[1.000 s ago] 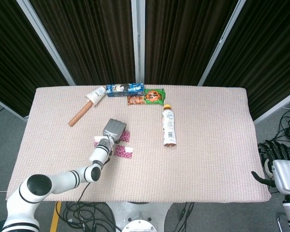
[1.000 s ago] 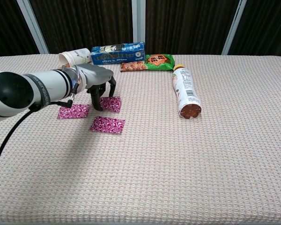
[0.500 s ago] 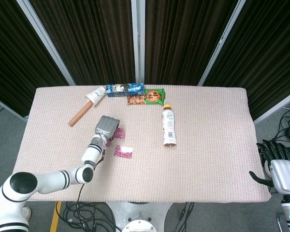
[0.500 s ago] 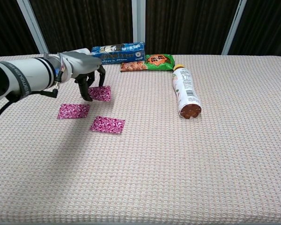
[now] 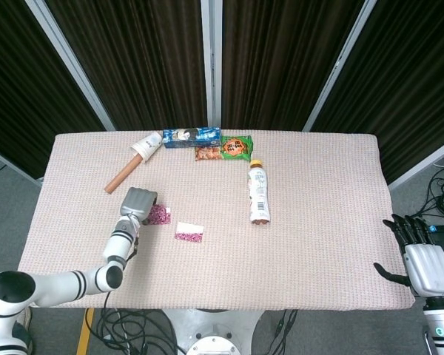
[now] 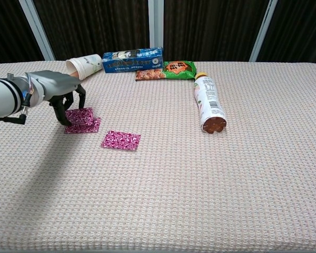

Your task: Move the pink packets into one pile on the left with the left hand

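Observation:
My left hand (image 6: 58, 95) grips one pink packet (image 6: 82, 114) at the table's left and holds it just over a second pink packet (image 6: 87, 126) lying flat there. In the head view the left hand (image 5: 137, 203) covers most of this pair, and only a pink edge (image 5: 160, 215) shows. A third pink packet (image 6: 120, 140) lies alone a little to the right, also seen from the head as a pink packet (image 5: 189, 234). My right hand (image 5: 420, 260) hangs with fingers spread beyond the table's right edge, holding nothing.
At the back stand a tipped paper cup (image 6: 84, 64), a blue box (image 6: 132, 59) and a green snack bag (image 6: 168, 69). A brown stick (image 5: 120, 177) lies below the cup. A bottle (image 6: 208, 103) lies on its side right of centre on the woven tablecloth (image 5: 318, 244).
My left hand has carried a pink packet from near the table's middle leftward and now holds it over the leftmost packet. The right hand shifted slightly.

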Action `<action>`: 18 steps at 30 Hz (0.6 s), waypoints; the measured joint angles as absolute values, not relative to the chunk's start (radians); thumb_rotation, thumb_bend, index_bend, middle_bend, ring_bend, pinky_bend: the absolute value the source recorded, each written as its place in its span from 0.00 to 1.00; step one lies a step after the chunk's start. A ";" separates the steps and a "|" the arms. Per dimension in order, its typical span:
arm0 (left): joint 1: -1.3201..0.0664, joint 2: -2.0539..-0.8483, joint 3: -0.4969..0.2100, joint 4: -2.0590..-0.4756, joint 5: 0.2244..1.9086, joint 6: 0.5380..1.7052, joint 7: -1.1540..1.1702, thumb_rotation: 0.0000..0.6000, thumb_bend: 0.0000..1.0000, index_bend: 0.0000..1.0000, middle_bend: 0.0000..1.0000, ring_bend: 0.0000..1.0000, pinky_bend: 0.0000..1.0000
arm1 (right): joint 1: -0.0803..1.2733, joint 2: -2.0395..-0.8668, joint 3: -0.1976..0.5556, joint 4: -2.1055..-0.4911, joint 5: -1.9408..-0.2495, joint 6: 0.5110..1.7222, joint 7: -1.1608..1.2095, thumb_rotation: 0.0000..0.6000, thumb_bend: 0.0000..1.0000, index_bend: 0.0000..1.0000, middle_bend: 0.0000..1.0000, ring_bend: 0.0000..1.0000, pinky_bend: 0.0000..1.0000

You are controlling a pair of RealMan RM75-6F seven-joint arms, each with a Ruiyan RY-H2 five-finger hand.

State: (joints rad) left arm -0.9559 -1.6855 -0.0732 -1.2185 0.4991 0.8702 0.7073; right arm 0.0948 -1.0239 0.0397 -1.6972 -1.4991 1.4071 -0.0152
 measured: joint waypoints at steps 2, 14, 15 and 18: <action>-0.954 -1.690 -0.078 -1.215 0.493 0.872 0.709 1.00 0.24 0.47 0.85 0.82 0.89 | 0.093 -1.023 0.039 -1.698 -1.499 1.409 -0.017 0.84 0.10 0.15 0.08 0.00 0.00; -0.962 -1.716 -0.092 -1.221 0.448 0.877 0.764 1.00 0.24 0.46 0.85 0.82 0.89 | 0.091 -1.018 0.038 -1.705 -1.488 1.407 -0.024 0.83 0.10 0.14 0.08 0.00 0.00; -0.962 -1.719 -0.093 -1.220 0.445 0.879 0.768 1.00 0.24 0.46 0.85 0.82 0.89 | 0.091 -1.017 0.038 -1.706 -1.488 1.407 -0.025 0.83 0.10 0.14 0.08 0.00 0.00; -0.963 -1.722 -0.099 -1.222 0.433 0.880 0.772 1.00 0.24 0.46 0.85 0.82 0.89 | 0.090 -1.017 0.038 -1.705 -1.487 1.408 -0.024 0.83 0.11 0.14 0.08 0.00 0.00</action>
